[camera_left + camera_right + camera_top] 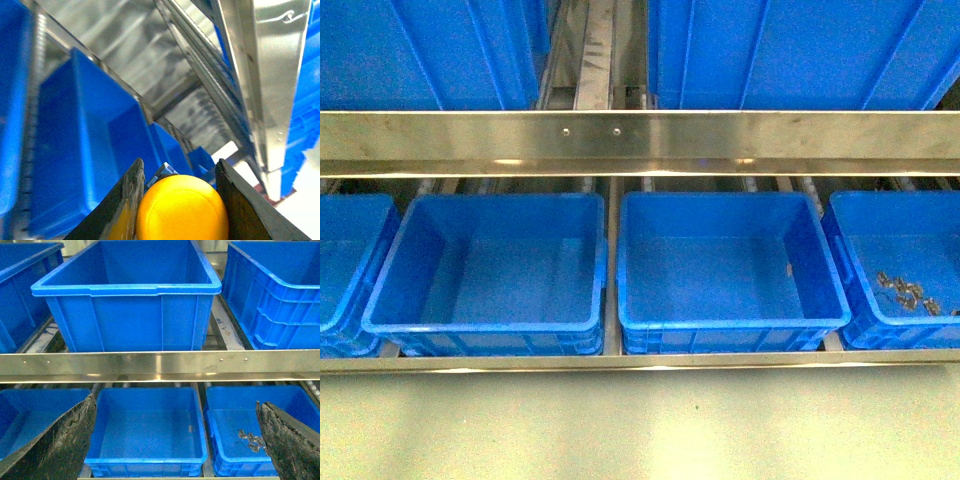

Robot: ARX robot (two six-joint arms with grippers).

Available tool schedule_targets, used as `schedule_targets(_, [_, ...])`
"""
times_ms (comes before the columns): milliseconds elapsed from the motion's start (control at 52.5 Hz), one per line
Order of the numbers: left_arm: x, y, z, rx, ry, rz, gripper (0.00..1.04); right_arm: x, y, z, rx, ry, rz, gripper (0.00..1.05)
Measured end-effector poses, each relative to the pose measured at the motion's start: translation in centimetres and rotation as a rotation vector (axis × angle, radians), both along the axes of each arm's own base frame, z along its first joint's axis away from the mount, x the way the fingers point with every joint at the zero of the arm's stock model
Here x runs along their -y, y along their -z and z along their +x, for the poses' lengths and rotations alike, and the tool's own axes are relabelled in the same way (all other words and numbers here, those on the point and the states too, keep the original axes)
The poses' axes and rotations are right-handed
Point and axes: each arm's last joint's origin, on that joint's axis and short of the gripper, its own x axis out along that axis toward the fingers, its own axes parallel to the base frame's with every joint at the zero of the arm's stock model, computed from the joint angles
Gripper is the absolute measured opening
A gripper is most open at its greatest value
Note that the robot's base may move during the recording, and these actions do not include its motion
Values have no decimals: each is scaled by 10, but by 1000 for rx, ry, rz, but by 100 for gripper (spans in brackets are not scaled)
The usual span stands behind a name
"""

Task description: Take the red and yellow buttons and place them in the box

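Left wrist view showed the yellow button [182, 209] clamped between the left fingers [127, 200], which were closed against its sides. It was held in the air near a blue box [75, 150] on the steel rack. The right fingers [55, 440] were spread wide with nothing between them, faced toward the rack. Neither arm was seen in the front view, where four open boxes [485, 325] [730, 322] were set side by side on the lower shelf [640, 362], and small metal parts [905, 290] lay in the box at the far right. No red button was found in any view. The carrying step was judged to be in hand. Next, the yellow button would need to be brought over the intended box, which could not be told, and released.
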Motion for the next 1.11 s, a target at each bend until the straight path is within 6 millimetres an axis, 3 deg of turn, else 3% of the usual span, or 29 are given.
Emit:
schedule_targets(133, [63,-4,31,-3,185,-75,34,0,0,0,0,0,0,97])
schedule_targets(229, [134,8,47,-47,363,-117,34,0,0,0,0,0,0,97])
schedule_targets(324, [205,30,43,-99,565,-127,34,0,0,0,0,0,0,97])
schedule_targets(457, [244,41,30,-125,664,-147,34,0,0,0,0,0,0,97])
schedule_targets(572, [246,39,29,-121,674,-180,34,0,0,0,0,2,0,97])
schedule_targets(629, [245,37,30,-118,676,-184,34,3,-9,6,58,217,47,97])
schedule_targets(686, [244,37,30,-118,677,-185,34,10,-31,16,147,413,72,97])
schedule_targets(762, [246,35,28,-114,692,-179,34,23,-81,37,291,539,123,97])
schedule_targets(838, [247,34,26,-112,704,-176,34,34,-133,59,375,533,220,97])
schedule_targets(934, [246,29,23,-105,710,-174,34,51,-176,73,424,511,415,97])
schedule_targets(1010, [244,23,21,-95,708,-174,34,65,-195,78,462,486,608,97])
schedule_targets(1105, [242,18,20,-81,705,-173,34,72,-198,82,512,418,939,97])
